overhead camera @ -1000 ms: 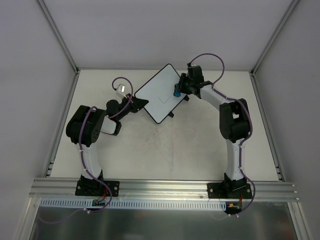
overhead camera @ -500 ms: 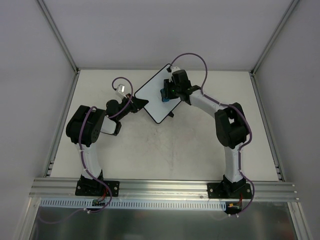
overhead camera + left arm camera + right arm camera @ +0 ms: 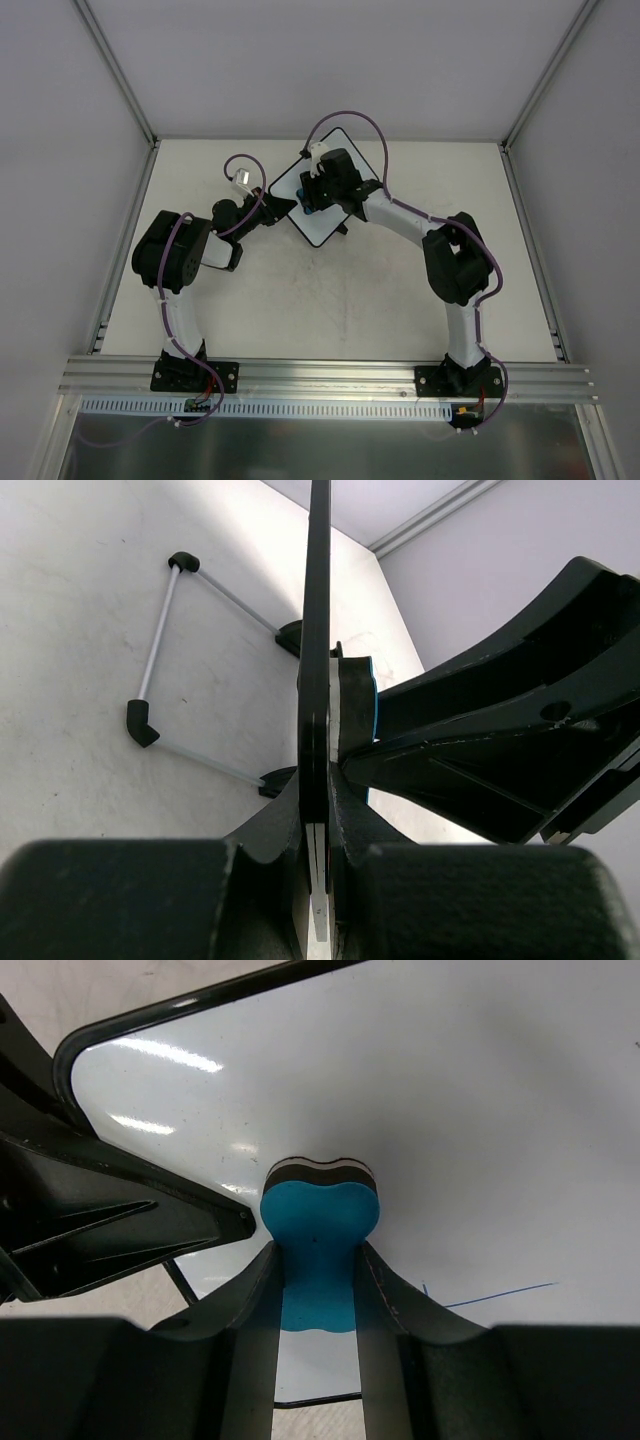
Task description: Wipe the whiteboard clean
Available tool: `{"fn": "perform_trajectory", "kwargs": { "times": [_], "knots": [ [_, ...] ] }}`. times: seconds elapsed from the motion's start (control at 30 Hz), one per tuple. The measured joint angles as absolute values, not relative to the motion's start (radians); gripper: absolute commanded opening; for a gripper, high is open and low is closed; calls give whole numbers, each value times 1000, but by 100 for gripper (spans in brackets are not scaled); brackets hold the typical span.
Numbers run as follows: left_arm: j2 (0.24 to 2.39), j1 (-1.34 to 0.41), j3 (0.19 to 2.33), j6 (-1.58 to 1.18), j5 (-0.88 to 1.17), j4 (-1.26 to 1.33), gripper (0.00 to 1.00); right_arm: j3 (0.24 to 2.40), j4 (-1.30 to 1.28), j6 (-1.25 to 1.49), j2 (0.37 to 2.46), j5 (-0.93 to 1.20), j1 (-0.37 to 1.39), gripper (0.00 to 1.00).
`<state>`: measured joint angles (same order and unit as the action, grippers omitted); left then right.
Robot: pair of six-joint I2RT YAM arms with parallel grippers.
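Observation:
The whiteboard [image 3: 318,222], white with a black rounded frame, is held tilted above the table at the back centre. My left gripper [image 3: 283,208] is shut on its left edge; in the left wrist view the board's edge [image 3: 318,660] runs straight up from between my closed fingers. My right gripper [image 3: 312,195] is shut on the blue bone-shaped eraser [image 3: 320,1230], whose felt end presses on the board face [image 3: 470,1110] near its left side. A thin blue line [image 3: 495,1295] remains on the board to the right of my fingers.
The board's stand, thin rods with black feet [image 3: 150,705], shows below the board against the pale table [image 3: 330,300]. Grey enclosure walls stand on three sides and an aluminium rail [image 3: 330,375] runs along the near edge.
My right gripper has swept the eraser leftward across the board, from its right edge to near its left side. The left arm and the board have stayed put.

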<state>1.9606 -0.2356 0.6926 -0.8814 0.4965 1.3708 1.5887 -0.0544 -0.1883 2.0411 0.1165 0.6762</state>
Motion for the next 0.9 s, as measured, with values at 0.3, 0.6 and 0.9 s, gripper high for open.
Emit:
{"fn": "perform_trajectory", "kwargs": {
  "times": [0.3, 0.6, 0.9],
  "knots": [
    [1961, -236, 693, -881, 497, 1371, 0, 1589, -54, -126, 2041, 141, 653, 0],
    [1961, -236, 693, -881, 497, 1371, 0, 1560, -31, 42, 2041, 126, 608, 0],
    [1961, -237, 693, -881, 497, 1371, 0, 1468, -14, 239, 2033, 3, 492, 0]
  ]
}}
